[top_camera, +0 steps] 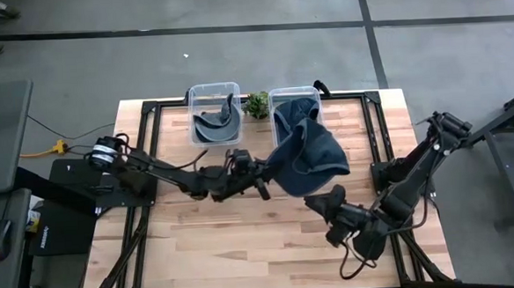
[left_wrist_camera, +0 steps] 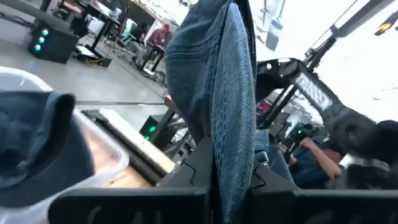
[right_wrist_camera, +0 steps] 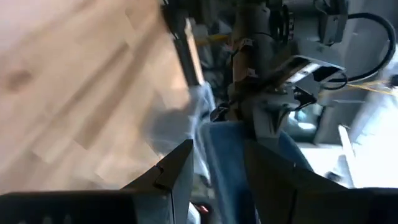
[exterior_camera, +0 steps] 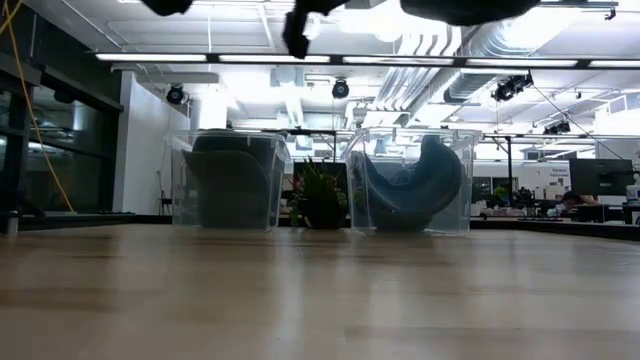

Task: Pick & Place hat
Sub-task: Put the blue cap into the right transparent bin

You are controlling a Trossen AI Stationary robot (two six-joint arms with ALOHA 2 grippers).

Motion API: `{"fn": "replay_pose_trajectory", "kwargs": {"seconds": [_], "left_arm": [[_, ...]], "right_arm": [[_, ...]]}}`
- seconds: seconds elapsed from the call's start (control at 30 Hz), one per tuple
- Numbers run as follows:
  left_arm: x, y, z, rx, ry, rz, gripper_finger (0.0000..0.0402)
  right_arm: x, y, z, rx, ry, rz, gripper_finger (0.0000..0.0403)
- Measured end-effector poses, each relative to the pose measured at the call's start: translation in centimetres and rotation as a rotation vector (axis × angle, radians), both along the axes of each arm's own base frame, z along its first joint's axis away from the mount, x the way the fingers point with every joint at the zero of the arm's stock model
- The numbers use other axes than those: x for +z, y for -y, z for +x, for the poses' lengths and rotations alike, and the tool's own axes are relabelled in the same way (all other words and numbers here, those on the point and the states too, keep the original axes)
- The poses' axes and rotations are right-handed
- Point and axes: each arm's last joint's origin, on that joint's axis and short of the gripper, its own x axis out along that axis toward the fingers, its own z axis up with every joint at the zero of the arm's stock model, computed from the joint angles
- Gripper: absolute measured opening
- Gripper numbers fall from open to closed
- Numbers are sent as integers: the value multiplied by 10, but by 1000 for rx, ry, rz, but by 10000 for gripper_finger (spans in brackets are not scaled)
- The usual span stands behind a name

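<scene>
**Hat airborne at right bin, left claw pinching it**

Left claw [top_camera: 263, 177] is clamped on the edge of the blue hat [top_camera: 310, 150], mid-table, holding it up off the table [top_camera: 201, 244]. The hat's far end hangs in the air, clear of the right bin [top_camera: 294, 96]. Judgement: it's held high so the cloth clears the bin wall, either way it's travelling. Left wrist view shows the fabric [left_wrist_camera: 224, 93] pinched flat between the fingers and hanging as a fold.

Right claw [top_camera: 331, 212] is near the front of the table under the hat, fingers part-spread, gripping nothing I can see. Likely coming in to grab the hat.

Materials:
- Hat: soft denim-like weave, visible stitching, limp, so it sags and folds under its own weight.
- 2 clear rigid plastic bins; the left bin [top_camera: 214, 113] holds a dark grey hat [top_camera: 214, 124].
- Small green plant [top_camera: 257, 104] between the bins.
- Table: pale wood planks, black frame.
</scene>
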Motion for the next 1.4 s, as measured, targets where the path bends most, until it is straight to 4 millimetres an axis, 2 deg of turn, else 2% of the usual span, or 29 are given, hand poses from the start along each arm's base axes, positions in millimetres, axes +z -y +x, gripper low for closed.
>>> {"fn": "replay_pose_trajectory", "kwargs": {"seconds": [0.1,0.27,0.63,0.97,1.17,1.27,1.4], "left_arm": [[5,-5,13,-17,3,9,5],[5,-3,22,-36,-3,12,5],[4,-2,23,-35,-14,18,5],[3,-2,23,-50,-21,10,6],[3,-2,23,-52,-20,10,6],[3,-2,23,-54,-20,8,6],[3,-1,23,-62,-19,8,6]], "right_arm": [[-4,-1,3,-56,15,-74,135],[-6,1,5,-88,25,-91,135],[-12,7,1,-103,-17,-67,135],[-14,8,-6,-156,4,-152,135],[-15,12,-3,-163,1,-98,134],[-16,15,-2,-186,9,-89,117],[-16,18,0,-202,9,-71,60]]}}
